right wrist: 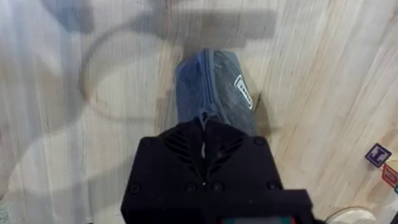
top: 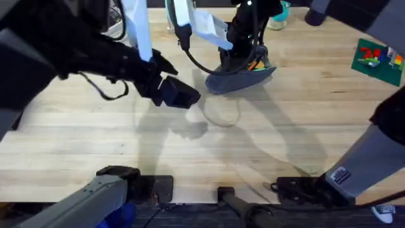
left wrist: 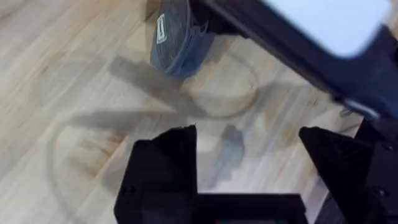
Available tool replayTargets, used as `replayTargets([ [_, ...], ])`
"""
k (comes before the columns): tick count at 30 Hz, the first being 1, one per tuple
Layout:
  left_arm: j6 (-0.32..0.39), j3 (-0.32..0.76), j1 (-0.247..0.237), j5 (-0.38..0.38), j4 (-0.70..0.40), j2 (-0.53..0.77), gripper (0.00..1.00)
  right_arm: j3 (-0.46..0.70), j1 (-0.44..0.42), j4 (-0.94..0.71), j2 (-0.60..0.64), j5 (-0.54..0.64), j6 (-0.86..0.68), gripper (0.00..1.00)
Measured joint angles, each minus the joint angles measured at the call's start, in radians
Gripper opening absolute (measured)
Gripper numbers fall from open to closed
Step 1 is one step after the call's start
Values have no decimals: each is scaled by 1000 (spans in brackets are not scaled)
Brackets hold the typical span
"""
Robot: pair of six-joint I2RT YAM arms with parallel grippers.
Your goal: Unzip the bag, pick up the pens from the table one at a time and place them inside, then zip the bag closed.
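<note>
Right tool is clenched on the zipper of the bag, which lies far-centre on the desk with no pens loose around it (looks to me like the closing zip), while the left tool hangs released nearby.

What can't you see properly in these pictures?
- Pens: overhead shows just a bit of orange at the bag mouth, under the right arm.
- Zipper pull: in the right wrist view the right gripper covers it.
- The bag's far end: cut off by the left wrist view's edge.
</note>
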Motion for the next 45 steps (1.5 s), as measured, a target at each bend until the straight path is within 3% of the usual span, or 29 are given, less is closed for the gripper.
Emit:
replayTargets([
  [7,60,-2,0,32,78,102,997,0,0,0,0,0,0,32],
  [26,108,-359,69,231,660,112,997,1,0,0,0,0,0,31],
  [36,110,-489,75,305,945,120,995,1,0,0,0,0,0,31],
  [45,107,-504,75,387,1207,324,995,1,0,0,0,0,0,31],
])
